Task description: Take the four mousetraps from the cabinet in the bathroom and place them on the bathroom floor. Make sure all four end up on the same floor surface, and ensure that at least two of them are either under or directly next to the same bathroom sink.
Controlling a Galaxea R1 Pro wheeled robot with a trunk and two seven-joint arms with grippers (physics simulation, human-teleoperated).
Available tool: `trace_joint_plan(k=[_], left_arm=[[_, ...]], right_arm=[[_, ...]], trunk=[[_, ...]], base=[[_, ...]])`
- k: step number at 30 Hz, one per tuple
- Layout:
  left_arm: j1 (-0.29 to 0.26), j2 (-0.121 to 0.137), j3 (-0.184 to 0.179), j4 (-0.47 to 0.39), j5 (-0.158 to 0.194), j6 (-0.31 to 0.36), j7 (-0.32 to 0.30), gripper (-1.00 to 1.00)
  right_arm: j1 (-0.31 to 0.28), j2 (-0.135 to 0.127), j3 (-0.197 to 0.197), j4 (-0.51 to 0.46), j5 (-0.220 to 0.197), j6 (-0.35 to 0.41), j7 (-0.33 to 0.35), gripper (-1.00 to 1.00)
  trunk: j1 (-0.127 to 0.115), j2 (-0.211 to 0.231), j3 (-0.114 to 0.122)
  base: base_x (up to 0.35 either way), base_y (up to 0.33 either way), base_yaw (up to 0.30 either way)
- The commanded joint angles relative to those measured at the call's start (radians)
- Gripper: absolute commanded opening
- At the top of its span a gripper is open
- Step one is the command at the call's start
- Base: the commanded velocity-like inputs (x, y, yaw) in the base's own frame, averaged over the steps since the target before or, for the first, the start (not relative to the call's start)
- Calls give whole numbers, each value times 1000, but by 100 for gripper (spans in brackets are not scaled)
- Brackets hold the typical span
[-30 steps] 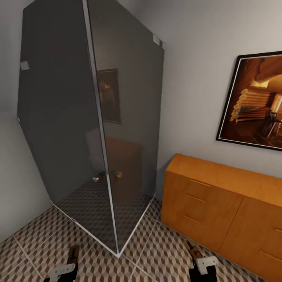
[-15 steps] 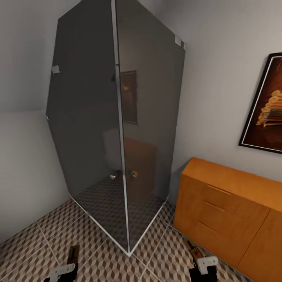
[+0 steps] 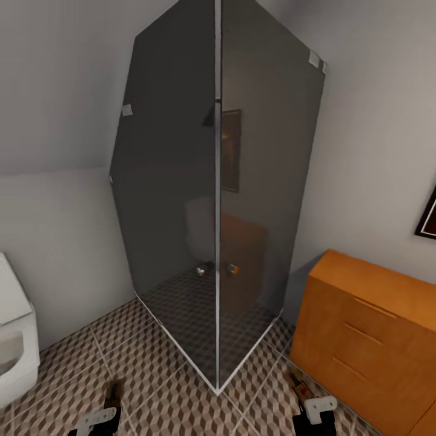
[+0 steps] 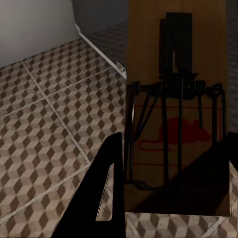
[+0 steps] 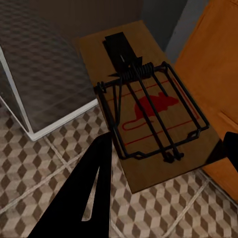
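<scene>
The left hand point(image 3: 100, 418) sat low at the head view's bottom edge, closed on a small flat brown wooden mousetrap point(image 3: 114, 392) that stuck out forward above the bathroom floor of large tiles printed with a small brown, beige and white cube pattern point(image 3: 175, 412). In the left wrist view that trap point(image 4: 178, 114) showed its dark wire spring and bar and a red mouse mark, with one black finger point(image 4: 101, 198) along its edge and the tiles point(image 4: 49, 129) beneath.

The right hand point(image 3: 315, 412) likewise gripped a second brown wooden mousetrap point(image 3: 298, 383), held over the tiles just in front of the low orange-brown wooden cabinet with slim bar handles point(image 3: 369, 345). The right wrist view showed this trap point(image 5: 148, 109) tilted, wire frame over a red mouse print, between the orange cabinet front point(image 5: 208, 69) and the metal-edged base of the dark glass shower enclosure point(image 5: 44, 84).

Ahead stood the tall smoked-glass shower enclosure point(image 3: 218, 206) in the corner of the grey walls. A white fixture point(image 3: 15, 339) showed at the left edge, and a corner of a dark-framed picture point(image 3: 429, 218) at the right.
</scene>
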Motion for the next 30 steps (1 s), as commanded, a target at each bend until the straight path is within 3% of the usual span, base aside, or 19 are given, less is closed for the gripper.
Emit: trace_joint_plan(k=[1,30], left_arm=[[-1,-1,-5,4,9,-3,-6,-100],[-1,-1,-5,4,9,-3,-6,-100]], right_arm=[[0,0,-2,1,11,-2,-8,-100],[0,0,-2,1,11,-2,-8,-100]], trunk=[[0,-1,0],[0,-1,0]], base=[[0,0,287],[0,0,287]])
